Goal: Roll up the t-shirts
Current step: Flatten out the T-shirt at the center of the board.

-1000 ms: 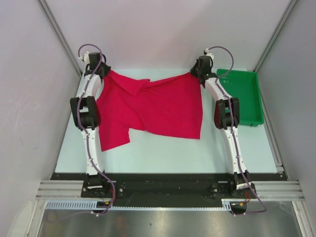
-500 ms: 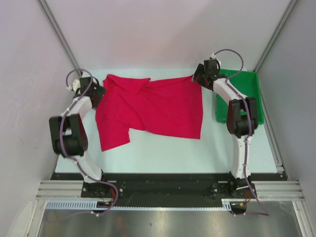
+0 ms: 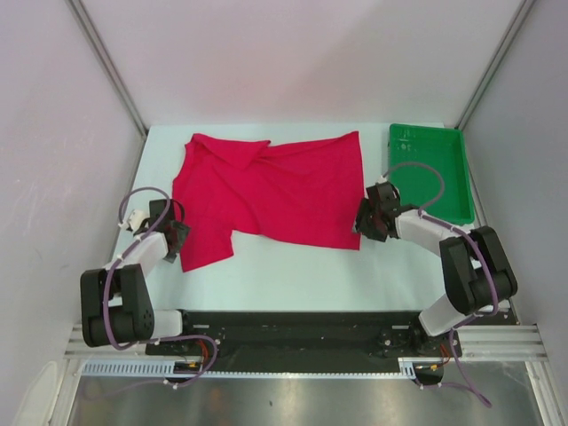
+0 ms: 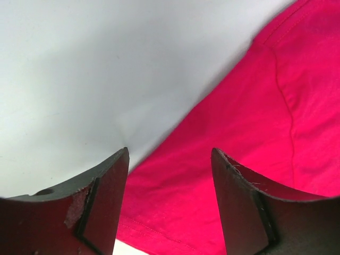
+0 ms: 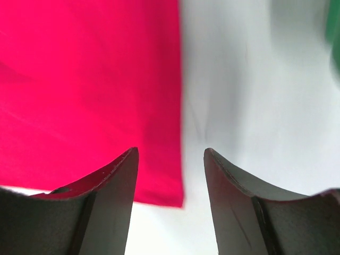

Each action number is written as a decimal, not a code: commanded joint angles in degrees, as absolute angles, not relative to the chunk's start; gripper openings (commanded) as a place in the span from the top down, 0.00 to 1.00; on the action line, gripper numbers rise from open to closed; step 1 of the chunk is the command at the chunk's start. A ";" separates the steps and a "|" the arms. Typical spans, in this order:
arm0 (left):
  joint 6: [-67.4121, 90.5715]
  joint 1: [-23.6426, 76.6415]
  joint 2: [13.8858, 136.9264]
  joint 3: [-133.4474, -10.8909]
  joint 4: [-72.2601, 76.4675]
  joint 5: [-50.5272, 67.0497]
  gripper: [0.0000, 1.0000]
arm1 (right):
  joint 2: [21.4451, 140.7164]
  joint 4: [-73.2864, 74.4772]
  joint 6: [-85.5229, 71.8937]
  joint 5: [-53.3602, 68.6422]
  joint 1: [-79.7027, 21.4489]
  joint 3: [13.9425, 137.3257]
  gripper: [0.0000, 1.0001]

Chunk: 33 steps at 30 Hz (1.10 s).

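Legible markings: none in any view. T-shirt (image 3: 284,191) shows plain fabric with no print or tag text; green tray (image 3: 435,146) bears no readable label or number (wrist views are close and partly blurred, nothing legible there either).

T-shirt (image 3: 275,191) lies spread out — tray (image 3: 435,146) just right of it.

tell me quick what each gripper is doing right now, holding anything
Left gripper: open, holding nothing, over one edge of the t-shirt.
Right gripper: open, holding nothing, over its opposite edge.
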State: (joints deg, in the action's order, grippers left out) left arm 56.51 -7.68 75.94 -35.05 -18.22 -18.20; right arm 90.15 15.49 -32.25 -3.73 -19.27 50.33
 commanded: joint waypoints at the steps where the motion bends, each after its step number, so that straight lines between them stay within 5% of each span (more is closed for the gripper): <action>1: 57.21 -7.73 76.28 -35.33 -17.75 -19.95 0.31 | 86.40 9.15 -34.01 -0.62 -19.69 46.15 0.43; 15: 58.01 -7.65 77.17 -32.96 -18.11 -21.36 0.47 | 78.15 11.86 -37.79 -2.64 -22.85 38.68 0.38; 21: 57.92 -7.56 77.34 -32.61 -17.93 -21.27 0.62 | 77.87 11.25 -40.25 -5.18 -27.07 36.30 0.41; 29: 57.66 -7.65 74.97 -32.08 -19.16 -22.50 0.92 | 79.19 9.14 -39.46 -5.62 -25.32 36.04 0.70; 33: 56.26 -7.65 72.52 -30.85 -17.41 -21.62 0.92 | 78.58 8.35 -38.94 -5.27 -24.79 36.04 0.90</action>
